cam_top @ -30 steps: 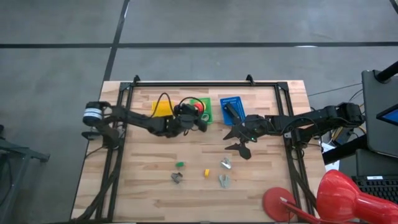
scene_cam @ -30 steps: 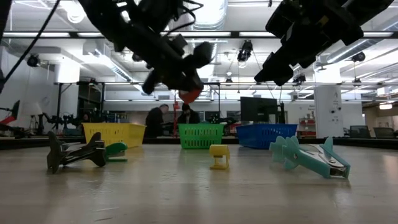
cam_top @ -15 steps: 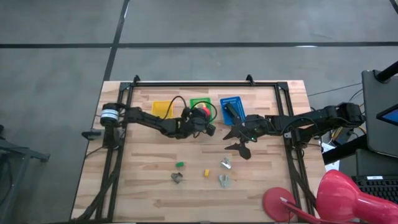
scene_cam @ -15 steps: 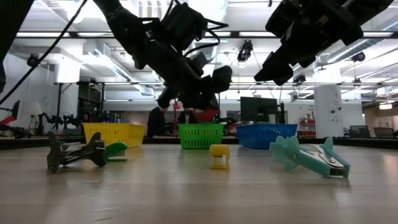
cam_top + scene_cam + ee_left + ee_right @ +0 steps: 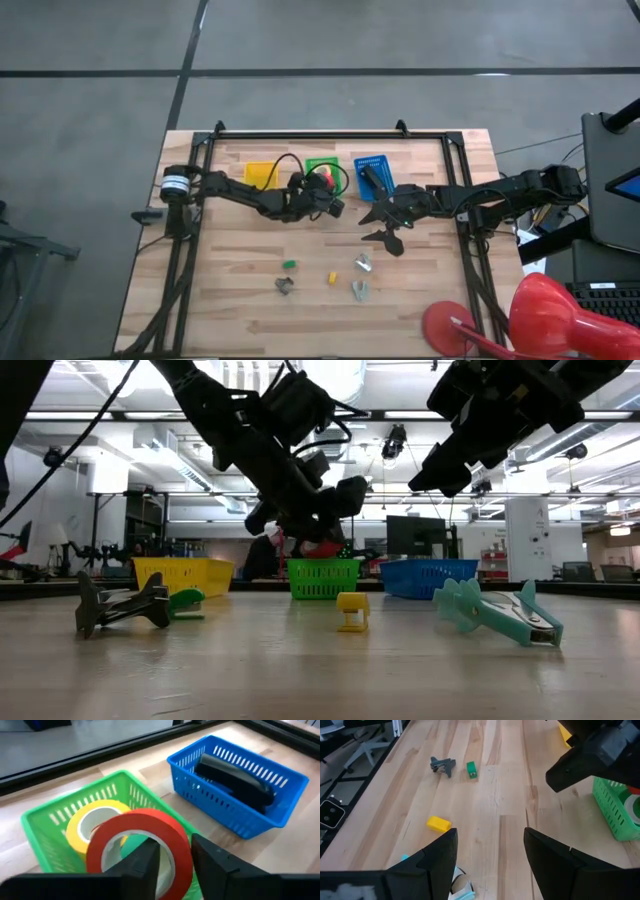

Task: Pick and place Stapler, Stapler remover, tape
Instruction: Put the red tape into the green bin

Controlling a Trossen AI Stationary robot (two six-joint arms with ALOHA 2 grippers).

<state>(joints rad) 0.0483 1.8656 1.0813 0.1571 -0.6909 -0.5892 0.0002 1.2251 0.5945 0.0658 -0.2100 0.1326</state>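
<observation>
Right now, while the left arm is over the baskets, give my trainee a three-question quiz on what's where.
1. True or false: the stapler lies in the blue basket.
2. Which tape roll stands at the left gripper fingers, over the green basket?
A. red
B. yellow
C. green
3. Fill in: the right gripper hangs with its jaws ____ and nothing between them.

Key:
1. True.
2. A. The red tape roll is at the fingers; the yellow tape roll already lies inside the basket.
3. Open.
</observation>
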